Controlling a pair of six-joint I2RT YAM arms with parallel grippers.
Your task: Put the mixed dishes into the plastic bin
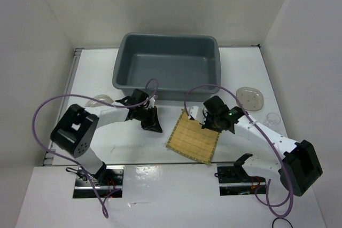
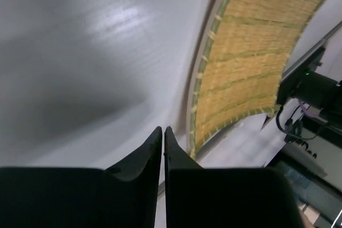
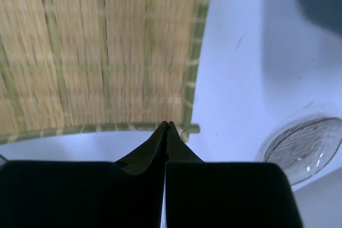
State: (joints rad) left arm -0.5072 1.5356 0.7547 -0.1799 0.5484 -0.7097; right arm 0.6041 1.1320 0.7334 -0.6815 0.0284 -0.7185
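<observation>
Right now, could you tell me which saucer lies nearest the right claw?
The saucer right of the bin, just beyond the right claw; the other saucer sits far left, beside the left arm.

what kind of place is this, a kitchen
Likely a robot lab test cell, not a kitchen: white panel walls box in a white table, a left arm and right arm are bolted at its near edge, and the plastic bin and bamboo mat look staged.

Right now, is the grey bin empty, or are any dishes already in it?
Empty. The top view shows only the bare floor of the bin; the mat and a saucer lie outside it.
</observation>
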